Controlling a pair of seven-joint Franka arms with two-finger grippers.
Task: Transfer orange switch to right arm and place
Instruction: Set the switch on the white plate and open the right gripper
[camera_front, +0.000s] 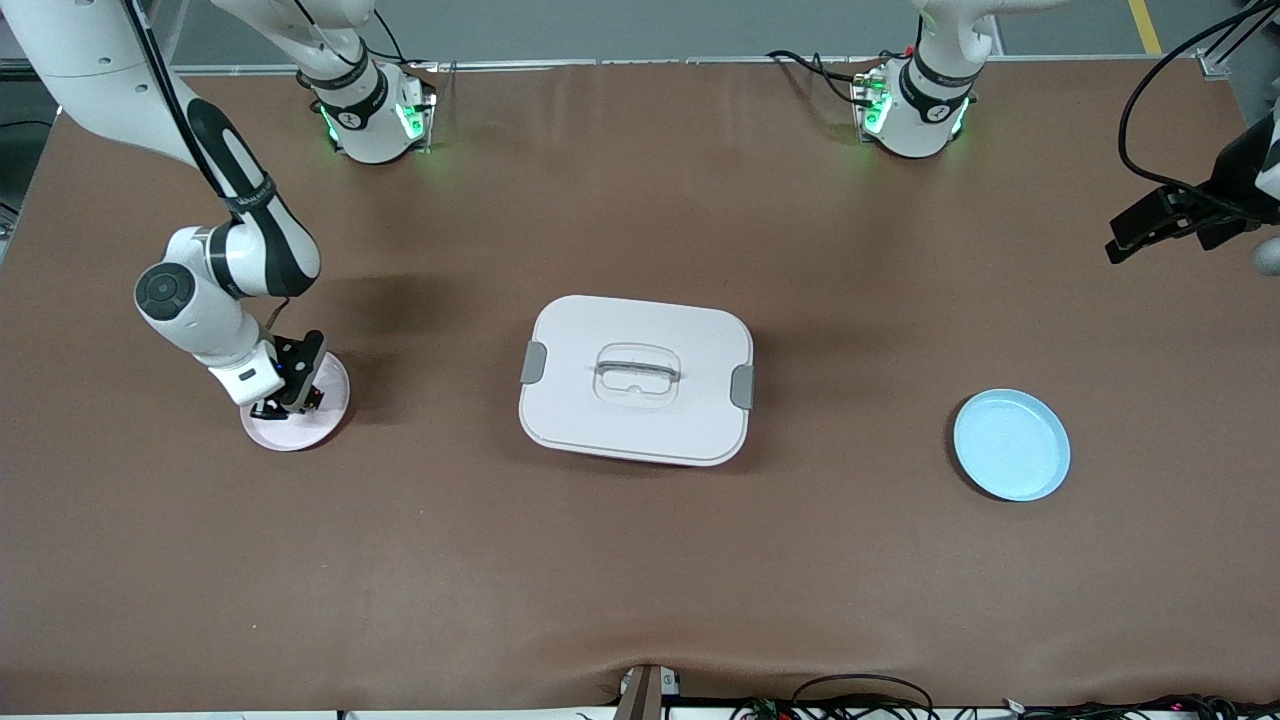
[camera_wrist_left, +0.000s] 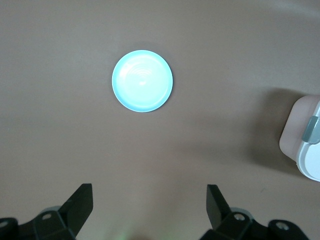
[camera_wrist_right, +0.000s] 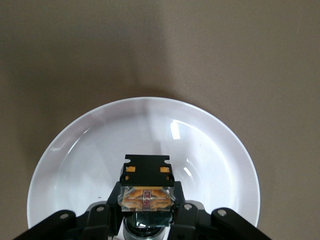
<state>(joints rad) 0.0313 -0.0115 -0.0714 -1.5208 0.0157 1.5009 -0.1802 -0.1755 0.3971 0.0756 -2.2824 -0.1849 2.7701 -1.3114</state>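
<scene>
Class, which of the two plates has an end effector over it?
The pink plate at the right arm's end, under the right end effector; the blue plate has none.

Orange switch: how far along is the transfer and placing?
Handover looks done: the left gripper is open and empty, waiting high over the table's left-arm end. The right gripper holds the orange switch over the pink plate. Release remains.

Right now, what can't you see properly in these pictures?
- What is inside the white box: front view, its lid covers it.
- Whether the orange switch touches the pink plate: right wrist view, the right tool shut on it hides its underside.
- Most of the left arm: front view, cut off by the edge; its open left tool, empty, is over bare table by the blue plate.
</scene>
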